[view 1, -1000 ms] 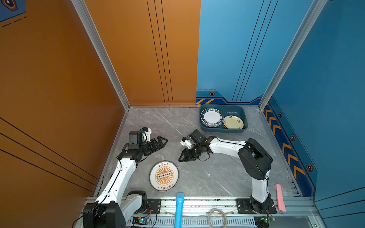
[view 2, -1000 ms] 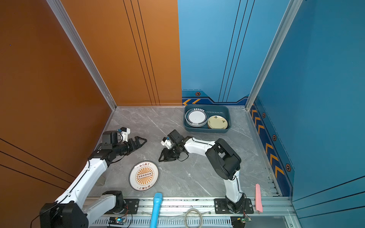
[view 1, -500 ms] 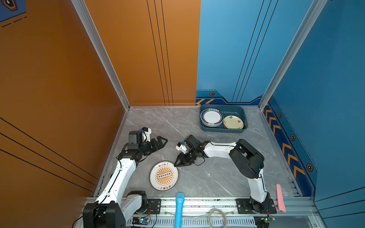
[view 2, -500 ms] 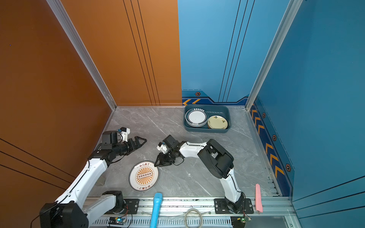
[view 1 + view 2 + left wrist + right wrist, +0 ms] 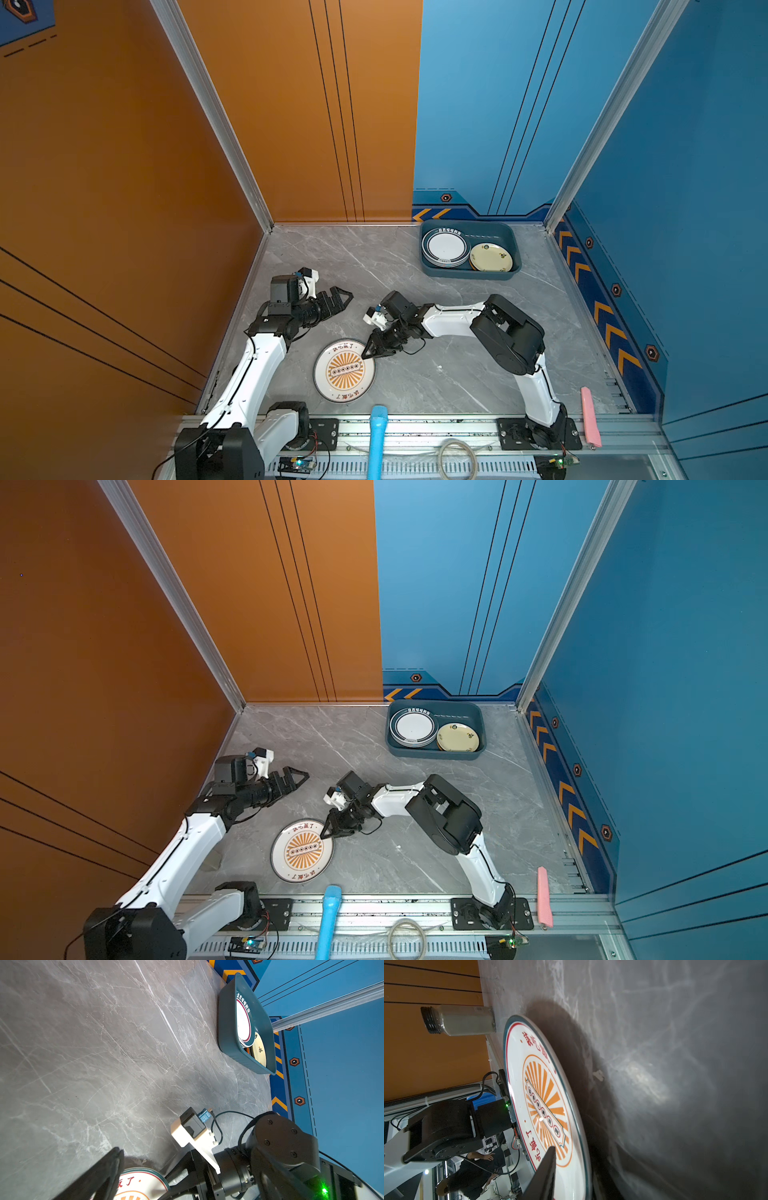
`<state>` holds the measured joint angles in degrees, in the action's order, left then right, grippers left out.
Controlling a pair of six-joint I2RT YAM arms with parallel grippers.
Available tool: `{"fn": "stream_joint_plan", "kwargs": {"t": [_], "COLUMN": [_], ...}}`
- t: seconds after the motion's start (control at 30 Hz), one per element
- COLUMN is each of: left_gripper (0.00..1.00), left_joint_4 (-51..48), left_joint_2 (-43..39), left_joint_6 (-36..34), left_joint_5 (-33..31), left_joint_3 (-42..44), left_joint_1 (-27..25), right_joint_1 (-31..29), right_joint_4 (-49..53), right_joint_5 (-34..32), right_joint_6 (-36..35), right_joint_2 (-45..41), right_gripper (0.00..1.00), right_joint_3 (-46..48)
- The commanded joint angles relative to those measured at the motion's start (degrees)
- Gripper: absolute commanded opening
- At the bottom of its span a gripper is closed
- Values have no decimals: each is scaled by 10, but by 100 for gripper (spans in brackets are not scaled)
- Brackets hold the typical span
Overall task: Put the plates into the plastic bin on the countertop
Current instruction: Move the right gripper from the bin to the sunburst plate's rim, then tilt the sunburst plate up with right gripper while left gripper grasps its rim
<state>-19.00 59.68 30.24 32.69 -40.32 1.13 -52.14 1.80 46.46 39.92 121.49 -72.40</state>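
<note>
**Item 1, sunburst plate** (image 5: 344,371): white with orange rays and red characters. It lies on the grey marble worktop (image 5: 436,382), lower centre of both top views.

**Item 2, my right claw** (image 5: 368,355): the tips sit at that plate's upper-right rim in both top views. In the right wrist view one dark finger (image 5: 546,1167) lies over the plate's face near the rim. Its partner is hidden, so I cannot tell whether I am clamped on the plate.

**Item 3, my left claw** (image 5: 343,296): jaws spread wide and empty, left of centre, apart from the plate.

**Item 4, plastic bin** (image 5: 469,275): dark teal, at the upper right of the worktop by the back wall. It holds a stack topped by a white plate with a dark rim (image 5: 445,247) on the left. A cream plate (image 5: 491,257) lies just beside it on the right.

**Item 5, jar** (image 5: 463,1020): pale contents and a dark top. The right wrist view shows it beyond the plate, by the orange wall.
</note>
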Motion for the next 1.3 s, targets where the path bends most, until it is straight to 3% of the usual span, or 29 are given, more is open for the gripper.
{"fn": "stream_joint_plan", "kwargs": {"t": [0.0, 0.17, 0.47, 0.83, 1.1, 1.27], "left_gripper": [98, 98, 98, 98, 100, 91], "left_joint_4": [7, 8, 34, 76, 174, 225], "left_joint_2": [0, 2, 16, 11, 20, 41], "left_joint_6": [0, 1, 9, 29, 70, 93], "left_joint_5": [12, 14, 30, 16, 27, 38], "left_joint_3": [4, 3, 15, 62, 87, 99], "left_joint_1": [5, 6, 7, -34, -85, -118], "right_joint_1": [-3, 2, 42, 166, 242, 264], "right_joint_4": [-7, -16, -10, 63, 118, 116], "right_joint_5": [-8, -10, -13, -13, -3, 8], "right_joint_6": [10, 14, 13, -35, -66, -64], "right_joint_2": [20, 17, -23, -172, -262, -295], "right_gripper": [23, 11, 1, 0, 0, 0], "right_joint_3": [13, 19, 39, 90, 117, 132]}}
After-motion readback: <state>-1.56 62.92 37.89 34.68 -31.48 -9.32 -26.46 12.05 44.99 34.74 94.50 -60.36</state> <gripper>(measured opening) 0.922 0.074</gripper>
